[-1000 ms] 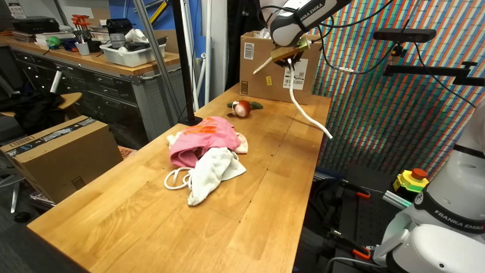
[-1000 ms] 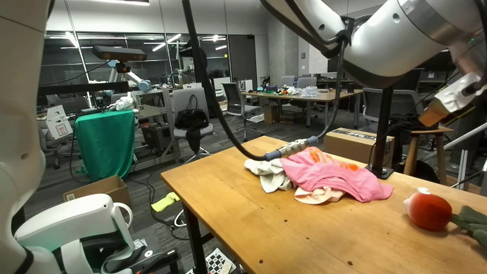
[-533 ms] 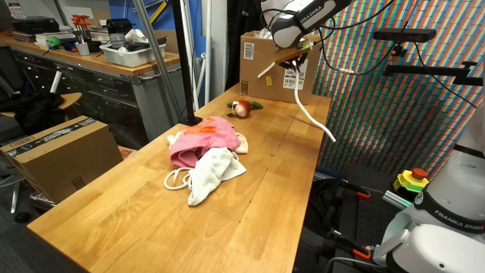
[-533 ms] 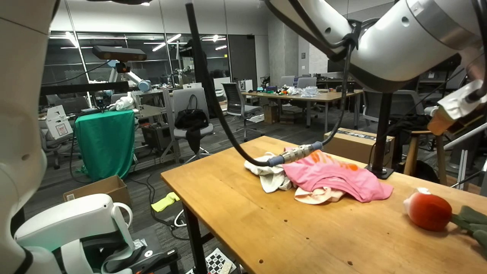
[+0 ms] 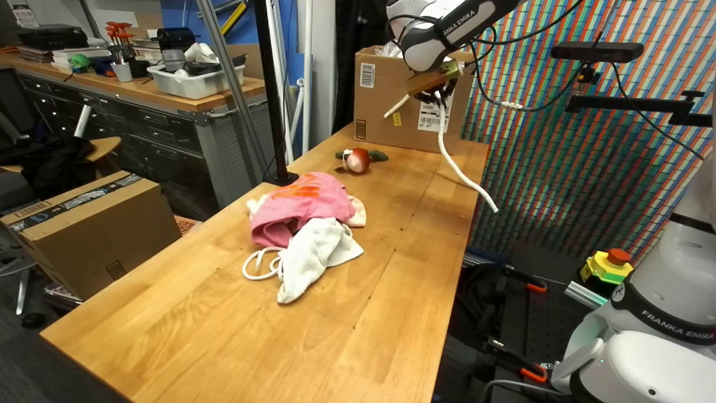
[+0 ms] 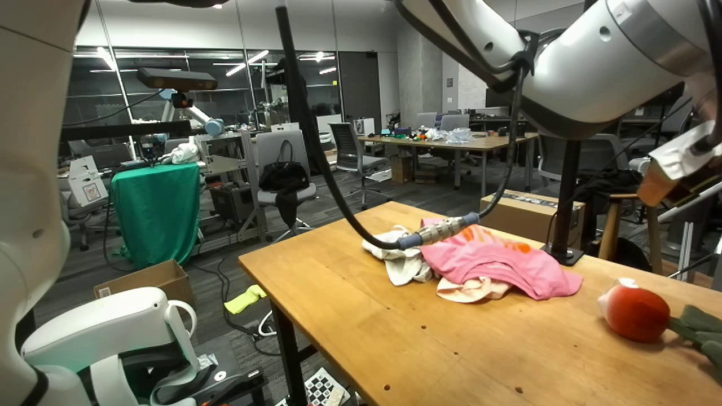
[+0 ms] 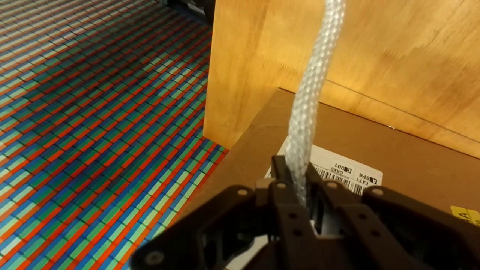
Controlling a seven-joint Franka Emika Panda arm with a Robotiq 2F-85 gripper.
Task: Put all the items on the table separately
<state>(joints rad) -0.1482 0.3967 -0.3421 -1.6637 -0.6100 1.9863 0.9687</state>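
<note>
I hold the white rope (image 7: 305, 105) in my gripper (image 7: 297, 168), which is clamped on it in the air in front of the large cardboard box (image 5: 373, 103), as an exterior view shows. A short end sticks out on one side of my gripper, and a longer length hangs down in a curve, its tip seen past the edge of the desk (image 5: 335, 352). In my wrist view the box's printed label (image 7: 347, 168) lies beyond the rope, partly hidden. The box stands on the far end of the desk. Between it and the pink cloth (image 5: 330, 204) lies the red-orange object (image 6: 637, 313) with its green leaf-like parts (image 6: 700, 320). The pink cloth is crumpled, its orange print (image 5: 299, 191) facing up, and part of a peach cloth (image 6: 471, 289) shows from under it. Against the pink cloth lies the white cloth (image 5: 313, 257), with loops of white cord (image 5: 272, 273) beside it; I cannot tell whether cord and cloth are joined. A black post (image 5: 272, 89) stands at the desk's edge near the pink cloth, and a wall of coloured stripes (image 7: 93, 123) runs along the opposite side.
</note>
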